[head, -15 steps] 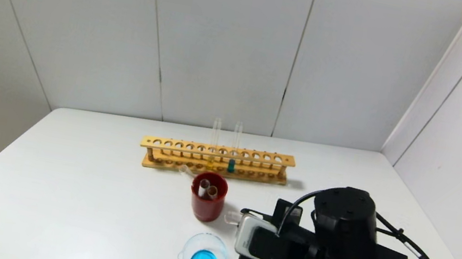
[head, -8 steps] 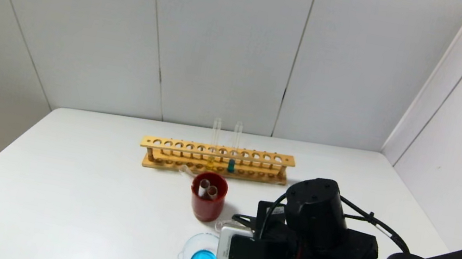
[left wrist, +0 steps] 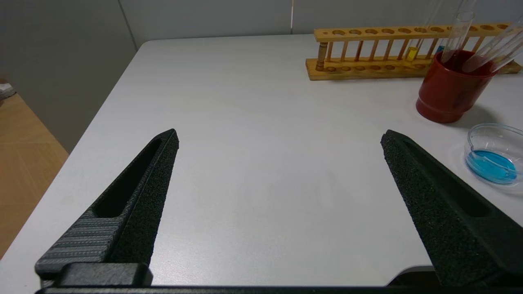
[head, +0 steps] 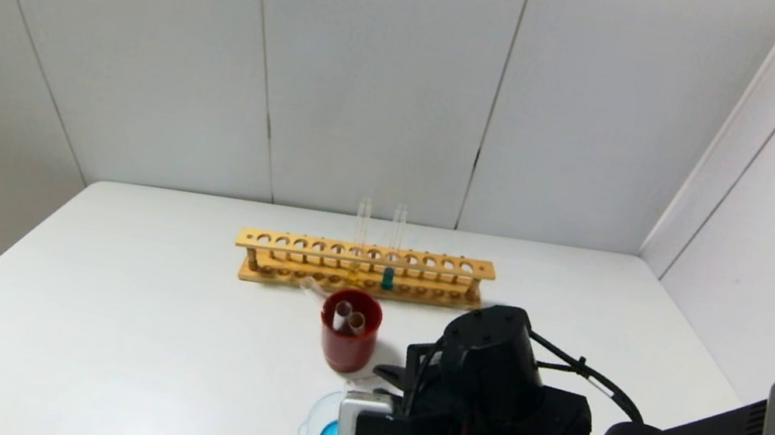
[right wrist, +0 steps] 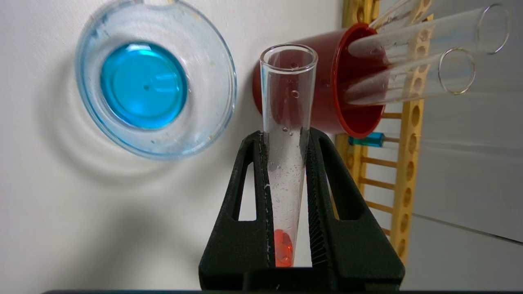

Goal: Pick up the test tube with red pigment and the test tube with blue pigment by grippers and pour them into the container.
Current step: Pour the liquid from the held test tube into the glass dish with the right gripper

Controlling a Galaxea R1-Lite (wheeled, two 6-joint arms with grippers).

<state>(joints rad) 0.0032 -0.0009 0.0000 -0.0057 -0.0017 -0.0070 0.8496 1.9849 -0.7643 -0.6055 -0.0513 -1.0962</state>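
Right wrist view: the right gripper [right wrist: 286, 196] is clamped on the test tube with red pigment [right wrist: 287, 134], jaws pressed to either side of the glass, a small bead of orange-red liquid sitting low at its rounded end. The tube lies tipped toward horizontal, its open mouth just beside the container [right wrist: 155, 77] and not yet over its rim, a hold that seems meant to bring the lip across for pouring. The container already holds a pool of bright blue liquid, so the blue pour looks done. A red cup [right wrist: 327, 98] just beyond the container holds three empty tubes [right wrist: 412, 53], apparently spent. Behind the cup a wooden rack [head: 363, 269] keeps a teal tube [head: 394, 246] and a yellowish one [head: 358, 240] upright. No separate test tube with blue pigment can be made out. The left gripper [left wrist: 278, 171] hovers idle over bare table [left wrist: 245, 122], well apart from the container, jaws spread wide
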